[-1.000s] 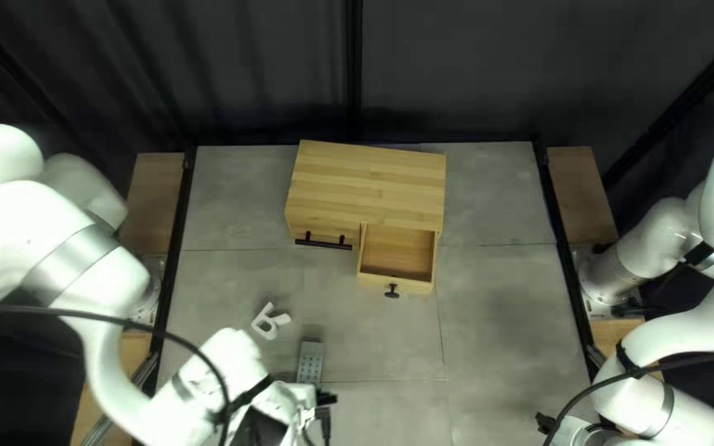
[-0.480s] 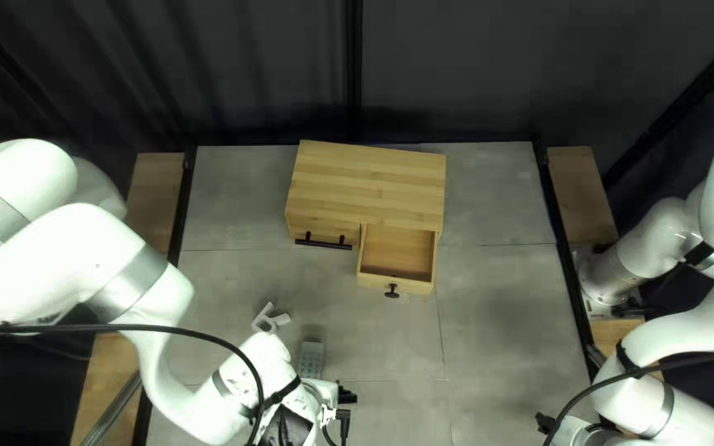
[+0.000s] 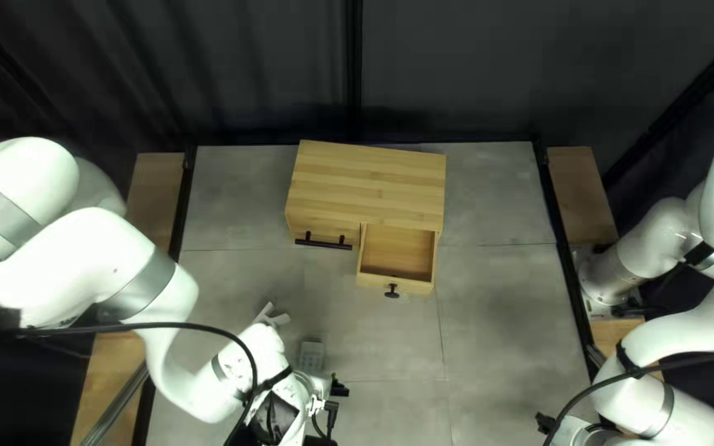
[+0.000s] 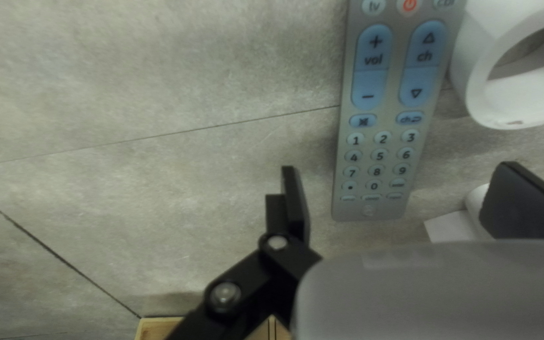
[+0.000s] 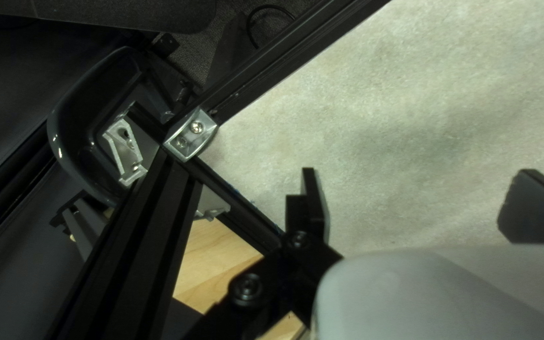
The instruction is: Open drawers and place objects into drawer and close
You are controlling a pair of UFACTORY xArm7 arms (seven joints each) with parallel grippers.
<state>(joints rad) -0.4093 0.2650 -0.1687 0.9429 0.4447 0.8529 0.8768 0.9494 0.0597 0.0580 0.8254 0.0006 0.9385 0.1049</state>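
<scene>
On the desk (image 3: 497,330), the cabinet (image 3: 365,177) is set toward the far edge, with its right drawer (image 3: 419,286) in the top left view pulled out and its bare wooden floor exposed. A small dark knob (image 3: 392,291) is fixed to that drawer's front; on the closed left drawer (image 3: 297,228), a long dark handle (image 3: 322,244) is mounted. The remote (image 3: 311,355) is laid on the desk nearer the near edge, partly covered by the left arm (image 3: 258,351) in the top left view. Just beside it lies the white letter (image 3: 274,319), also partly hidden by that arm. The left claw (image 3: 339,388) is released, its two fingers spread wide; in its wrist view, the remote's end nearest the cabinet is seen between them, touched by neither, while part of the letter is seen beyond the remote and part by one finger. The right claw (image 3: 545,424) is also released, its fingers held well apart over the desk, near a corner where a metal bracket (image 5: 191,134) is fastened to the black rail (image 5: 278,60).
</scene>
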